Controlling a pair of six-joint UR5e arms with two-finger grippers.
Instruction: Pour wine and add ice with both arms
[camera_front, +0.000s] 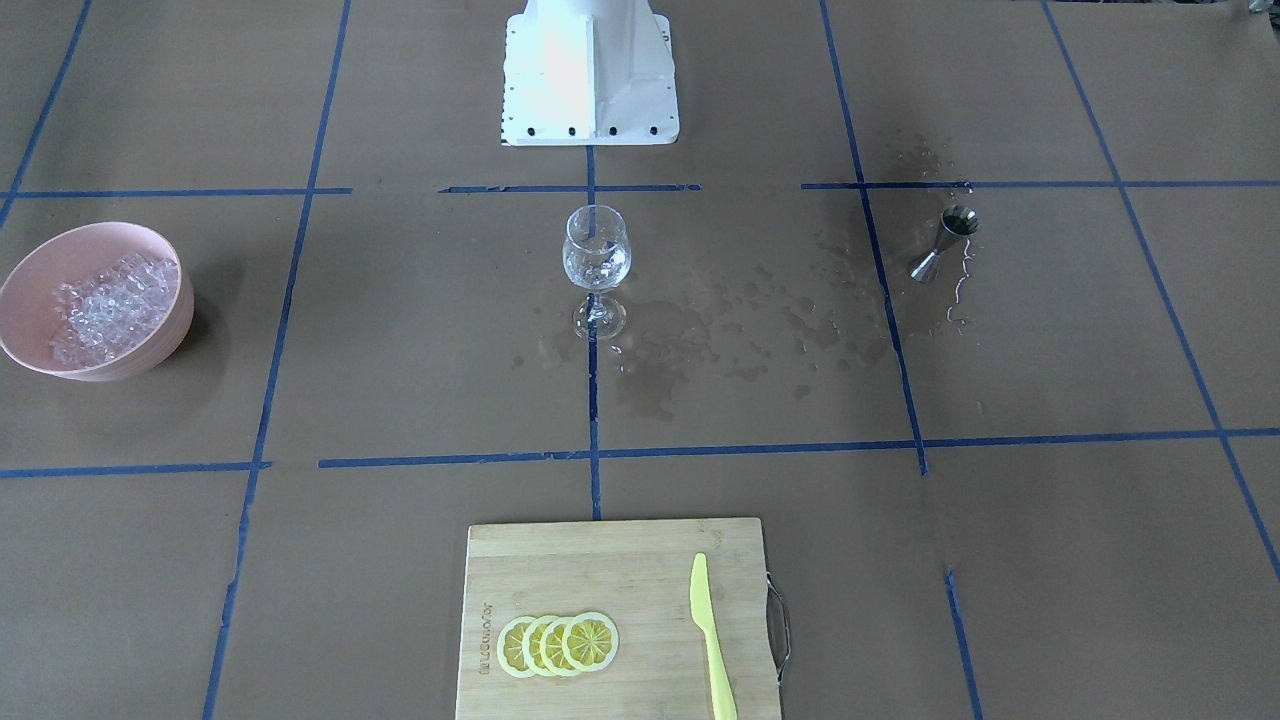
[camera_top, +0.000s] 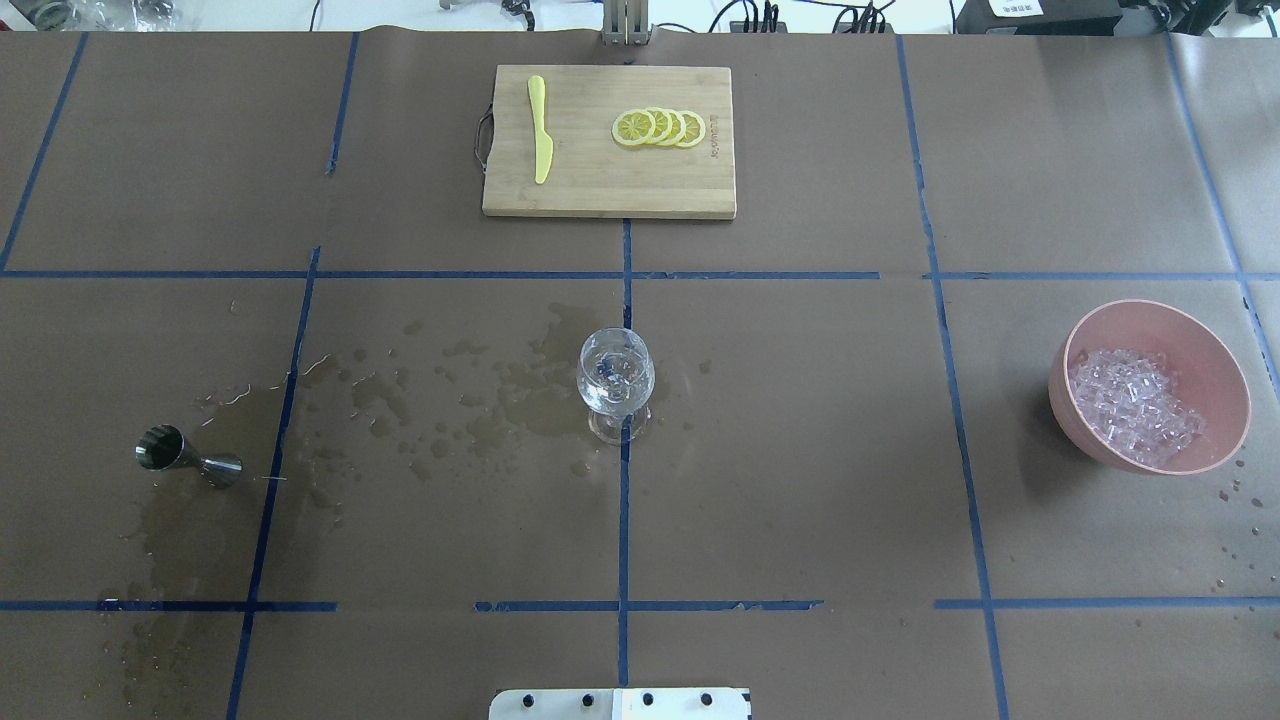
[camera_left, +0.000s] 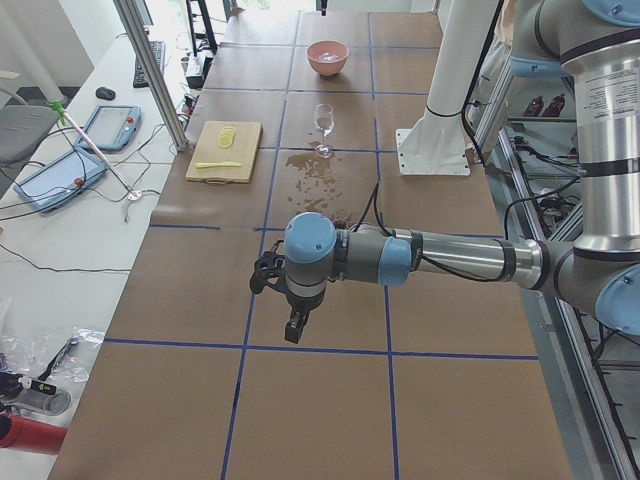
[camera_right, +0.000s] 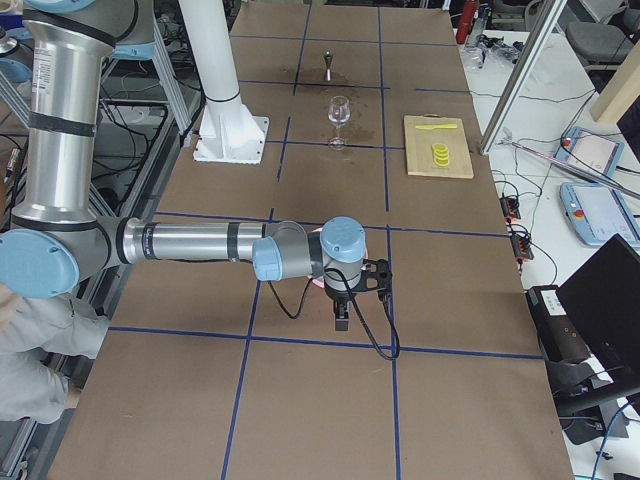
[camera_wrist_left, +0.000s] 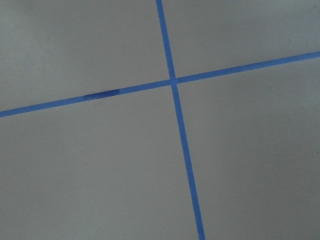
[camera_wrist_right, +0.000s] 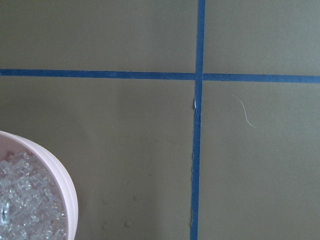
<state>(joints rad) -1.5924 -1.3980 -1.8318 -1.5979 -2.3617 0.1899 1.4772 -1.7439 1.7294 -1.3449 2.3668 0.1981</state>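
Observation:
A clear stemmed glass (camera_front: 597, 262) stands at the table's middle and holds something clear that I cannot tell apart as wine or ice; it also shows in the overhead view (camera_top: 616, 380). The ice (camera_top: 1135, 405) is heaped in a pink bowl (camera_top: 1190, 335). A steel jigger (camera_top: 185, 455) sits on wet paper. My left gripper (camera_left: 293, 328) hangs over bare paper, far from the jigger. My right gripper (camera_right: 342, 318) hangs beside the bowl, whose rim (camera_wrist_right: 65, 185) shows in its wrist view. Both are wide open.
A wooden cutting board (camera_top: 600, 195) at the far edge carries lemon slices (camera_top: 660, 127) and a yellow knife (camera_top: 540, 130). Dark splash stains (camera_top: 470, 395) spread between jigger and glass. The white robot base (camera_front: 588, 75) stands at the near edge. Blue tape lines grid the paper.

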